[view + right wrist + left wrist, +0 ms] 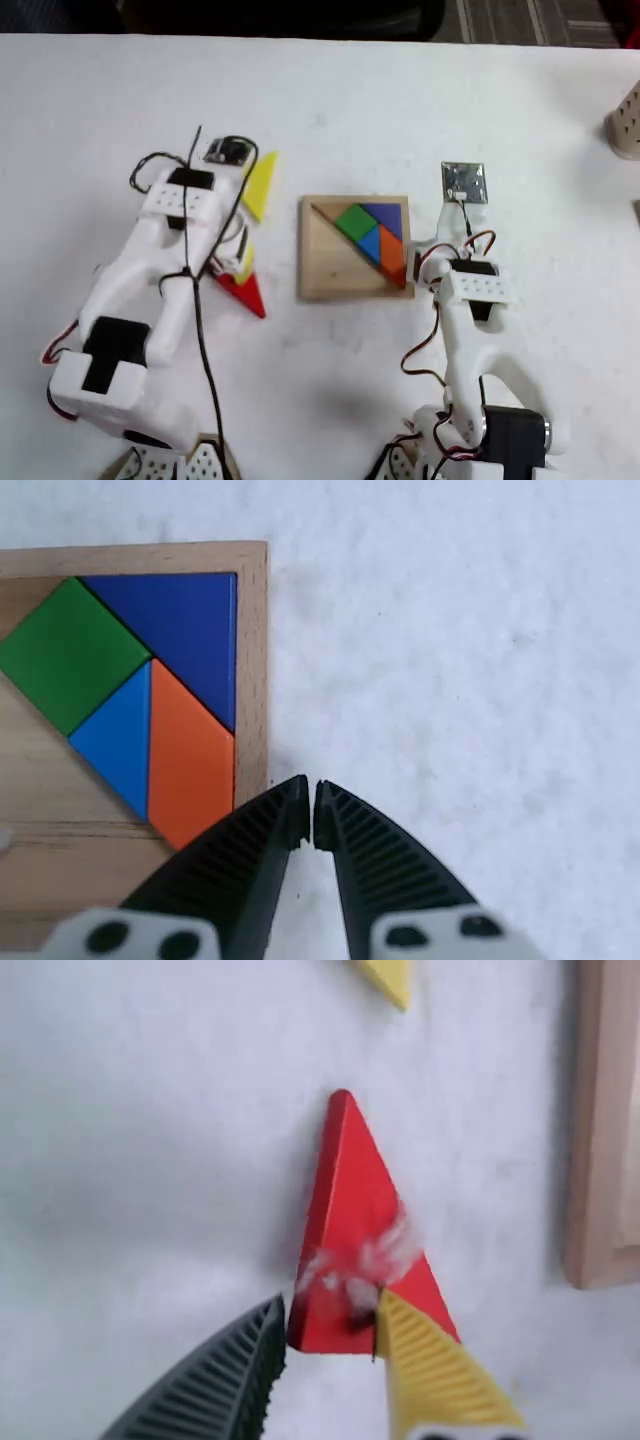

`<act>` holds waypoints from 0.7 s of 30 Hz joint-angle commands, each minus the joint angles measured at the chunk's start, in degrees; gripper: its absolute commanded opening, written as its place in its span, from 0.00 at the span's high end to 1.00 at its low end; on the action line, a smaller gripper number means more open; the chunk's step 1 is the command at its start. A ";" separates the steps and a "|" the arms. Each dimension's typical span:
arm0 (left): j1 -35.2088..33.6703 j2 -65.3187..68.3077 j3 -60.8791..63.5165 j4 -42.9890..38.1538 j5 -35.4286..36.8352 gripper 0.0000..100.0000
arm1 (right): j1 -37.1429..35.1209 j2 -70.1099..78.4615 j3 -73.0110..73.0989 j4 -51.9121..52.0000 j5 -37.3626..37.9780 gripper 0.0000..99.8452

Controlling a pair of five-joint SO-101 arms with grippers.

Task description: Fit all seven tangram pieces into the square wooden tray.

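The square wooden tray lies at mid-table holding a green square, a dark blue triangle, a light blue triangle and an orange piece in its far right half. A red triangle lies flat left of the tray. My left gripper is open low over the red triangle, at its wide end, black finger beside its edge and yellow finger over it. A yellow piece lies farther back. My right gripper is shut on nothing beside the tray's right rim.
A small metal plate lies behind the right arm and a dark object behind the left arm. A tan object stands at the right edge. Cables trail over both arms. The tray's near left half is bare wood.
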 commanded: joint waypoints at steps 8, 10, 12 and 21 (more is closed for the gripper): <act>6.11 -2.77 -0.62 -6.51 8.44 0.83 | 0.48 -0.66 -0.53 -1.01 0.97 0.98; 8.13 -2.77 -0.53 -6.51 9.23 0.83 | 0.48 -0.66 -0.62 -1.01 0.97 0.98; 9.63 -2.77 -0.35 -6.51 9.14 0.83 | 0.48 -0.66 -0.62 -1.01 0.97 0.98; 10.77 -2.77 -0.35 -6.86 9.14 0.83 | 0.48 -0.66 -0.62 -1.01 0.97 0.98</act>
